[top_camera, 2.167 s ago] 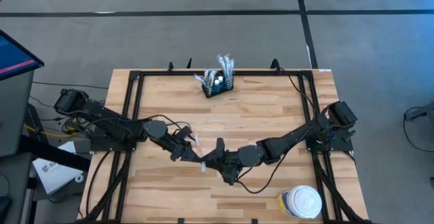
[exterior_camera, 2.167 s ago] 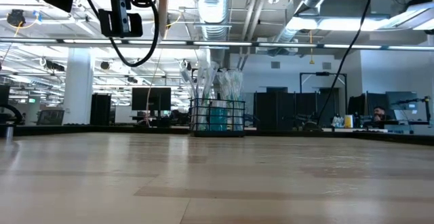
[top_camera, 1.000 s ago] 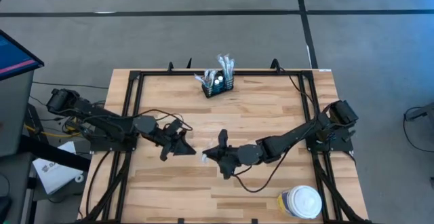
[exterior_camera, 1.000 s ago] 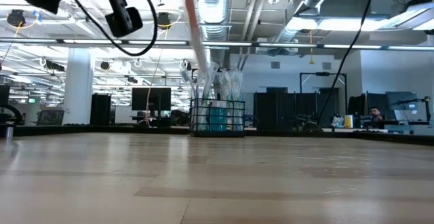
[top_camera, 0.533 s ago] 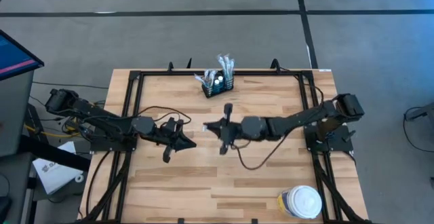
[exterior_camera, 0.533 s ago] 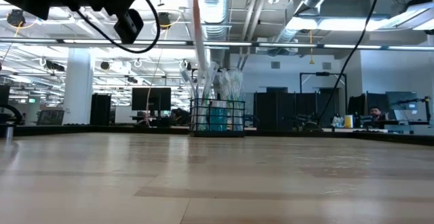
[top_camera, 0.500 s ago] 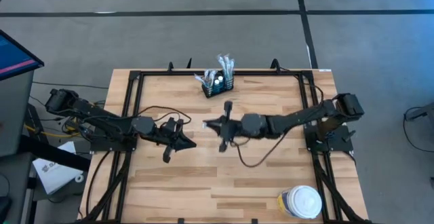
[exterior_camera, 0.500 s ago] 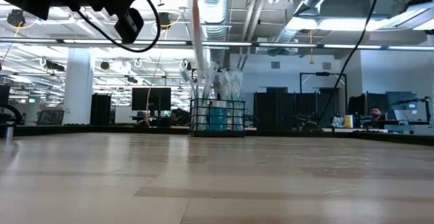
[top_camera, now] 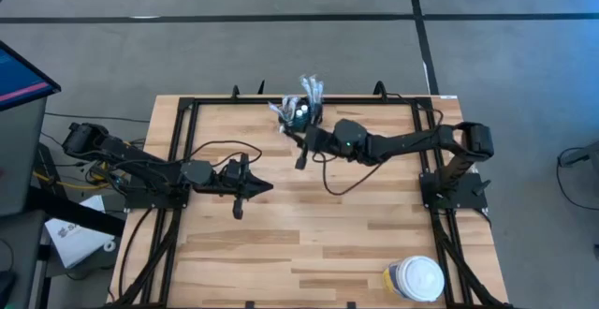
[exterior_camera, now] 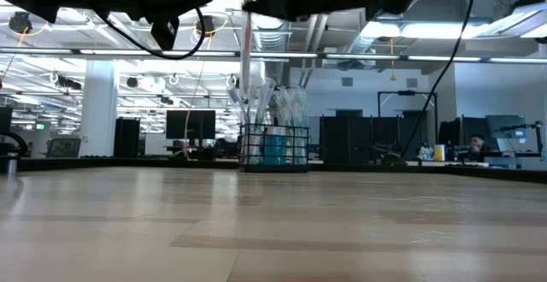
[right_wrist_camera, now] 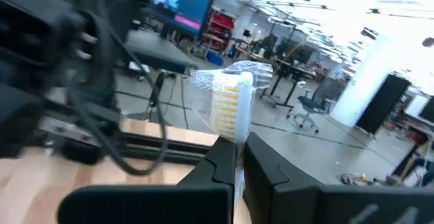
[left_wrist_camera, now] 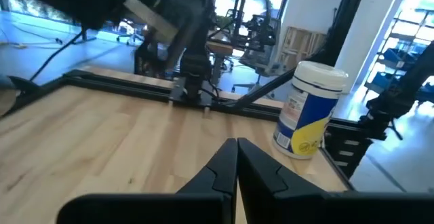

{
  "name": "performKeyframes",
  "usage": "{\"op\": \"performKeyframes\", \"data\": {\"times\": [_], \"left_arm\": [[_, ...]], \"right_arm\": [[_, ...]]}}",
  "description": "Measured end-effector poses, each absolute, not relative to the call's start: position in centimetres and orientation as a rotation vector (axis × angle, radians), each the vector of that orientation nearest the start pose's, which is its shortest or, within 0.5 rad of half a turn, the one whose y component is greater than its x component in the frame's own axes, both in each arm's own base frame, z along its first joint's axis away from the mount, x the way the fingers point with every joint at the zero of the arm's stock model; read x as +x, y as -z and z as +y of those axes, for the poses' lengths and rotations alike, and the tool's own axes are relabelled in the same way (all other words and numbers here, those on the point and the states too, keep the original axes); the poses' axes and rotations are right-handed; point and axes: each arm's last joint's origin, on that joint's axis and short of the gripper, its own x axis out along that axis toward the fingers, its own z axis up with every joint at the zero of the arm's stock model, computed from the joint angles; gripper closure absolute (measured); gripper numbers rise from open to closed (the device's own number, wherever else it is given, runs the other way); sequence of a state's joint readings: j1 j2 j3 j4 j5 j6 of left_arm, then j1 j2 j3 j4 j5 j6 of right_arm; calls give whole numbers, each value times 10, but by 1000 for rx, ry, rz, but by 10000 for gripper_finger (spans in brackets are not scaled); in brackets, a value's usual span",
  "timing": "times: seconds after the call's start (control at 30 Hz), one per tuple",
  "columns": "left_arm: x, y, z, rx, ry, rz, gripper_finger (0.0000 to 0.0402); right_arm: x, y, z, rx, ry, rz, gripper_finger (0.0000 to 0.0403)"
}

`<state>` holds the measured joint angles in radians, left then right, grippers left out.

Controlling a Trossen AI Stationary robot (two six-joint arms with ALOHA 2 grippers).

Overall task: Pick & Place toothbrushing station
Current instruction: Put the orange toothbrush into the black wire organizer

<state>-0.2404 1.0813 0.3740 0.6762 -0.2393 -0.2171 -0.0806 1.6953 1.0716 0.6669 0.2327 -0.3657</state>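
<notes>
Your right gripper [top_camera: 299, 148] sits just beside the caddy [top_camera: 301, 115] at the table's [top_camera: 374, 225] far edge, fingers clamped on a wrapped toothbrush [right_wrist_camera: 232, 105]. In the high view, only its white end shows past the fingers. Wrapped items crowd the caddy, hiding its inside. In the low view both arms are cut off at the top, and the toothbrush hangs as a thin pale stick before the caddy. Your left gripper [top_camera: 237, 197] waits mid-table, fingers closed on nothing. The jar [top_camera: 415, 279] is wholly in view at the near right corner. The table's middle lies open.
</notes>
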Motion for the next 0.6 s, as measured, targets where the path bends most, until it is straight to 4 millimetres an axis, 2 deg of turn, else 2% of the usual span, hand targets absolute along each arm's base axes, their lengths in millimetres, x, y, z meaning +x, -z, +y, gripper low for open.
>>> {"op": "performKeyframes", "data": {"times": [0.3, 0.6], "left_arm": [[212, -221, -45, -90, -6, 24, 398], [212, -221, -45, -25, -5, 24, 398]], "right_arm": [[390, -249, -77, -296, 369, 11, 402], [382, -249, -108, -267, 447, 15, 402]]}}
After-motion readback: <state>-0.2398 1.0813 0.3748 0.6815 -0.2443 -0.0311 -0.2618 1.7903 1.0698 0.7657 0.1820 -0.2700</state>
